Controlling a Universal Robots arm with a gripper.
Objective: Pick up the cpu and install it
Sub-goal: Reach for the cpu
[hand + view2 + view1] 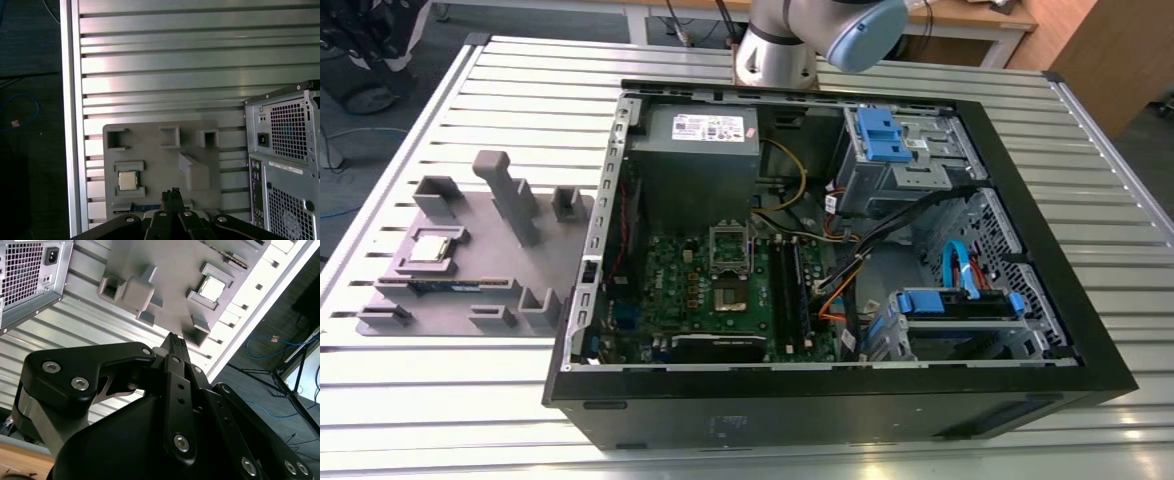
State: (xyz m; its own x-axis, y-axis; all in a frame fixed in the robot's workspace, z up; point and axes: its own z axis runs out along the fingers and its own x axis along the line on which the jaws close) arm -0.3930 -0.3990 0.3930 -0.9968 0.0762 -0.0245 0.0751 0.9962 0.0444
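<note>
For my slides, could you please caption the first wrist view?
Gripper faces the grey fixture tray holding the cpu, on the slatted table beside the computer case.

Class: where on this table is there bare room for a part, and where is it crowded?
Free: table slats bordered by grey tray, computer case and table edge. Crowded: the tray and inside the case.

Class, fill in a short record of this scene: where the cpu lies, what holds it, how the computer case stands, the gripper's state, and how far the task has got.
cpu: lying flat in a recess of the holder tray, silvery top up
holder tray: grey, on the slatted table, at the exterior view's left of the case
computer case: side open, motherboard exposed
gripper: shut, holding nothing, above the tray, apart from the cpu
task progress: cpu not yet picked up
</note>
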